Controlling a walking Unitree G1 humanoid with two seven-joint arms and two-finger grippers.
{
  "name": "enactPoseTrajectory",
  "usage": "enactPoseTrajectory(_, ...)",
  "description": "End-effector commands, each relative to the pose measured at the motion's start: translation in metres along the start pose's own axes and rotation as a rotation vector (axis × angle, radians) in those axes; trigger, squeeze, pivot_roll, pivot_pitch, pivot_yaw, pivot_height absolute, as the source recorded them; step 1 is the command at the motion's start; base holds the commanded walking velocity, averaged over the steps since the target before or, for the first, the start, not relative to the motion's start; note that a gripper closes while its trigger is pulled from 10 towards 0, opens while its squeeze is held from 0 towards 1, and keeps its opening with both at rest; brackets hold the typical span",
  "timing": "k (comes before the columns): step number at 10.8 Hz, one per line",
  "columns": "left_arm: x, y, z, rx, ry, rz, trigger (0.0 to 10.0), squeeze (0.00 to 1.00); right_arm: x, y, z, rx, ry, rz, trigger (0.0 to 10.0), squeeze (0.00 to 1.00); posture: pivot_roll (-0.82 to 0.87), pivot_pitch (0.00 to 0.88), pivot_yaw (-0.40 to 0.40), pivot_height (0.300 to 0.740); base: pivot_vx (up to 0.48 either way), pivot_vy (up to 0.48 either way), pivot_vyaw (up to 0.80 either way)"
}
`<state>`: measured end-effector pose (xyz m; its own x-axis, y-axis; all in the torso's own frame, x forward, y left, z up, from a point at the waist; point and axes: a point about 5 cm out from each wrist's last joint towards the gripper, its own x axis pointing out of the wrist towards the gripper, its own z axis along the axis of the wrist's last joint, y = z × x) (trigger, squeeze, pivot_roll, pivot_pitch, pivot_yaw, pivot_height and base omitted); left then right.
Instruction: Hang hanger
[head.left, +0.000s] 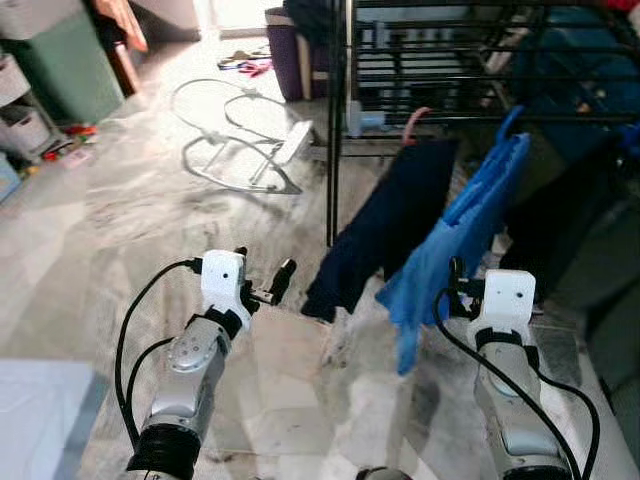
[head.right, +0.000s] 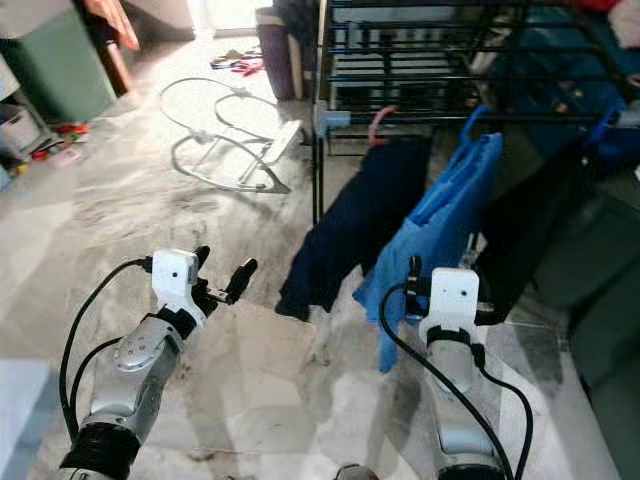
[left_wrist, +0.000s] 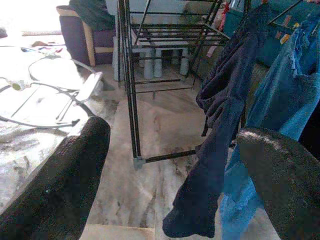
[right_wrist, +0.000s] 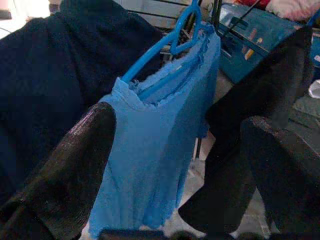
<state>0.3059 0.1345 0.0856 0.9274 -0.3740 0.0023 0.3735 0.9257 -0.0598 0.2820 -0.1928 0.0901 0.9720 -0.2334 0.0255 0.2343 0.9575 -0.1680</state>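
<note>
Two garments hung side by side from a black drying rack (head.left: 340, 120): a blue shirt (head.left: 450, 245) on a blue hanger (right_wrist: 172, 37), hook over a rack bar, and a dark navy garment (head.left: 385, 235) just to its left, draped down toward the marble floor (head.left: 120, 220). More dark clothing (right_wrist: 250, 130) hung on the blue shirt's right side, touching or nearly touching it. A pink hanger hook (head.left: 415, 120) over the rail above the navy garment.

Right gripper (right_wrist: 175, 165) raised in front of the blue shirt, fingers (right_wrist: 65, 170) spread wide apart with nothing between them; shirt and hanger seen straight ahead through the gap in the right wrist view, apart from the fingertips. Silver right arm (head.left: 515, 410) rising from the lower edge of the eye views, white wrist block close beside the shirt's lower hem.

Left gripper (head.left: 268, 285) held out over the floor, well to the left of the rack's corner post, fingers (left_wrist: 55, 190) likewise spread and empty; rack foot and navy garment ahead of it in the left wrist view.

Farther back on the floor, a white wire-frame bouncer (head.left: 240, 140) lying near the rack's left side, a green bin (head.left: 65, 60) at the far left, a purple seat (head.left: 290, 50) behind the rack's far corner.
</note>
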Motion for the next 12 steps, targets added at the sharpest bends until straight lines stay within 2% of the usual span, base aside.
enactPoseTrajectory(1, 0.0028, -0.0001, 0.0037, 0.014, -0.012, -0.014, 10.0, 0.00, -0.0012, -0.0011, -0.0022, -0.004, 0.008, -0.003, 10.0, 0.00, -0.33, 0.087, 0.070, 0.740, 0.000, 0.000, 0.00)
enactPoseTrajectory(4, 0.0062, -0.0019, 0.0050, 0.011, -0.017, -0.023, 10.0, 0.00, -0.0017, -0.0031, -0.0032, -0.010, 0.011, -0.010, 10.0, 0.00, -0.33, 0.083, 0.066, 0.740, 0.000, 0.000, 0.00)
enactPoseTrajectory(7, 0.0048, -0.0031, 0.0030, 0.003, -0.018, -0.019, 10.0, 0.00, 0.0009, -0.0007, -0.0022, -0.014, 0.007, 0.000, 10.0, 0.00, -0.32, 0.081, 0.061, 0.740, 0.164, 0.000, -0.76)
enactPoseTrajectory(10, 0.0059, -0.0036, 0.0027, 0.000, -0.018, -0.021, 10.0, 0.00, 0.0016, -0.0006, -0.0027, -0.016, 0.008, 0.001, 10.0, 0.00, -0.32, 0.082, 0.066, 0.740, 0.255, 0.299, -0.60)
enactPoseTrajectory(12, 0.0062, -0.0036, 0.0020, 0.001, -0.014, -0.022, 10.0, 0.00, 0.0001, -0.0004, -0.0040, -0.016, 0.009, -0.002, 10.0, 0.00, -0.33, 0.081, 0.069, 0.740, 0.251, 0.307, 0.00)
